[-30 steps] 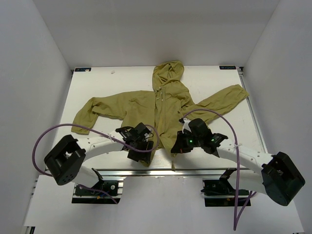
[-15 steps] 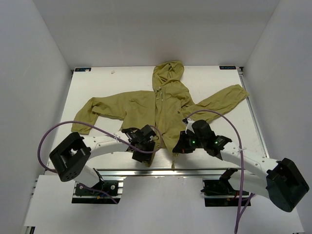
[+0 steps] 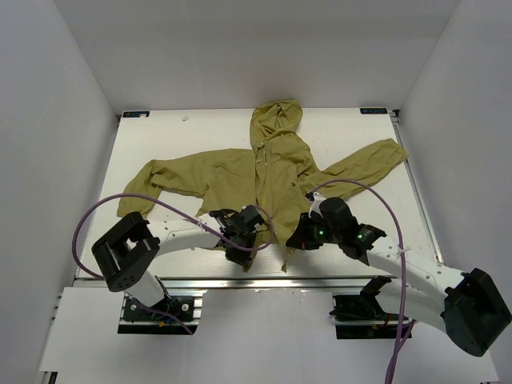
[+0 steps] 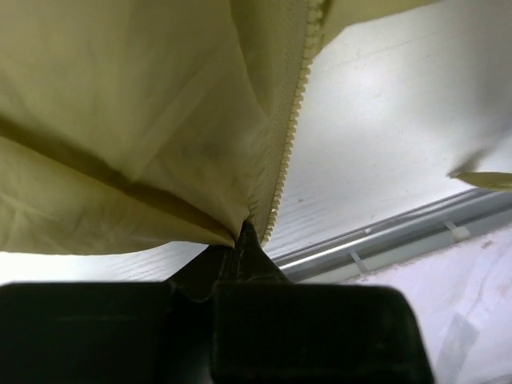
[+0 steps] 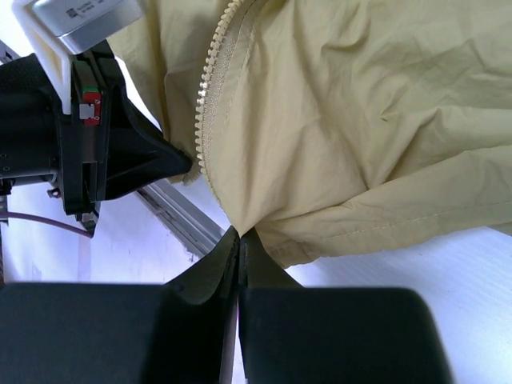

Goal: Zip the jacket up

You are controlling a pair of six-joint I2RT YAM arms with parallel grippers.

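White table [image 3: 160, 136], left gripper [image 4: 244, 234] and right gripper [image 5: 238, 237] both pinching jacket [image 3: 232, 172] hem; thin fabric could slip loose tbh.

Open passage over bare table [image 3: 168, 136] at upper left and right edge of frame; blocked mid-frame by spread jacket [image 3: 276, 180], left gripper [image 4: 244, 234] and right gripper [image 5: 240, 237] clamped close together on lower hem.

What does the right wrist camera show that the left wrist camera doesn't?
Only the right wrist: the right claw pinching the jacket hem, and the left claw from outside, its tip at the zipper teeth. Only the left wrist: a sliver of fabric at the right edge of the picture. Both: zipper teeth, the jacket's lower edge, the white table, the metal rail, and a shut claw gripping fabric.
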